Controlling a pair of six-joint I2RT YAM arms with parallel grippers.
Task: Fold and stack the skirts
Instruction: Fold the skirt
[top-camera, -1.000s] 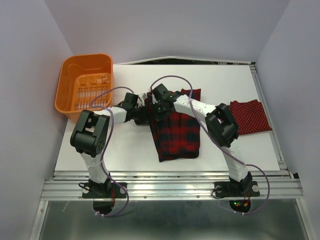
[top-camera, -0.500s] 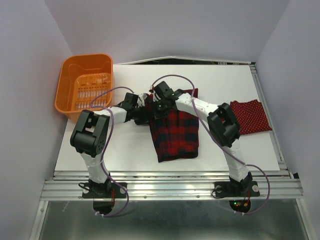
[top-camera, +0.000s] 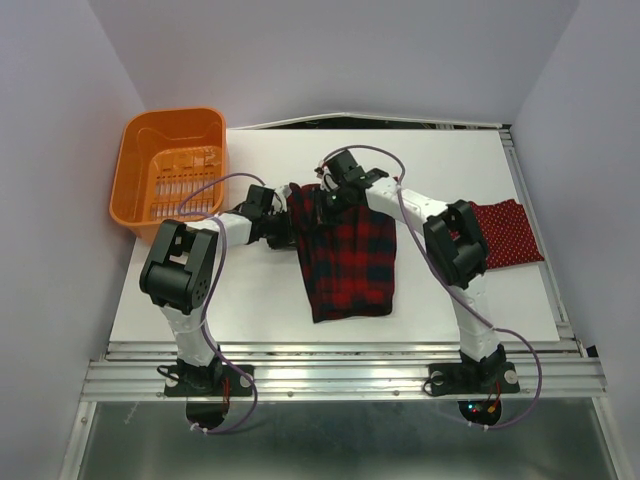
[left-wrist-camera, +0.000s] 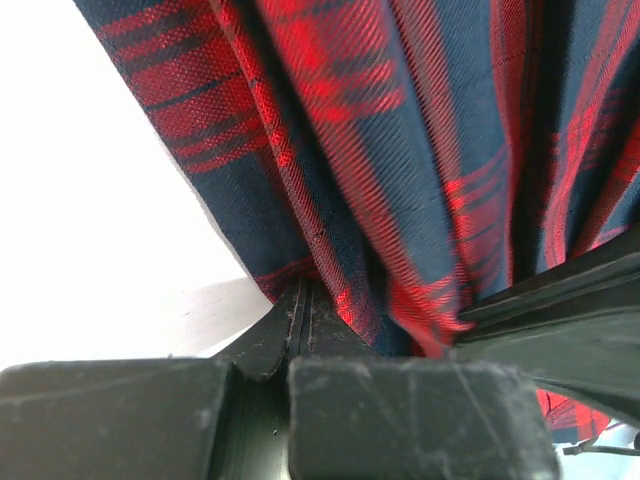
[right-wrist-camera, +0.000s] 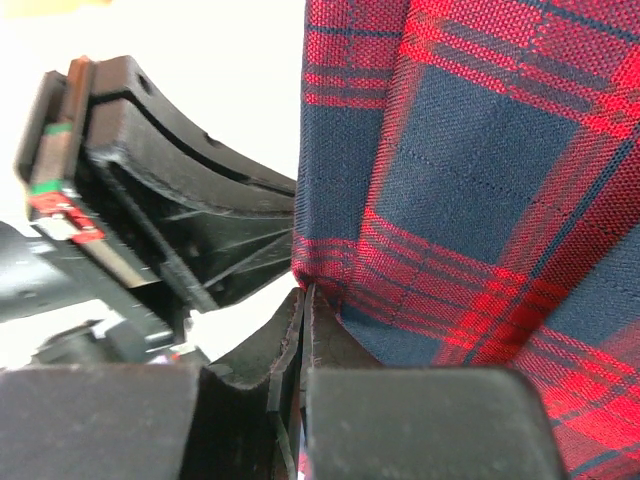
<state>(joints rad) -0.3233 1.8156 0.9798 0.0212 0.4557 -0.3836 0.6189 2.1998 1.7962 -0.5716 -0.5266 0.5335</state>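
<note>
The red-and-navy plaid skirt (top-camera: 350, 262) lies mid-table, its far edge raised and bunched. My left gripper (top-camera: 291, 224) is shut on the skirt's far left corner; in the left wrist view the closed gripper (left-wrist-camera: 303, 308) pinches a fold of the plaid skirt (left-wrist-camera: 400, 130). My right gripper (top-camera: 326, 199) is shut on the same far edge just to the right; in the right wrist view this gripper (right-wrist-camera: 305, 300) bites the hem of the plaid skirt (right-wrist-camera: 480, 150). The dark red dotted skirt (top-camera: 506, 232) lies flat at the right, behind the right arm's elbow.
An orange plastic basket (top-camera: 172, 172) stands at the far left corner of the white table (top-camera: 250, 300). The left gripper's black body (right-wrist-camera: 150, 190) sits close beside the right gripper's fingers. The right arm arches over the plaid skirt's right side.
The right gripper has risen a little and turned, lifting the plaid skirt's far edge with it. The left gripper has barely moved.
</note>
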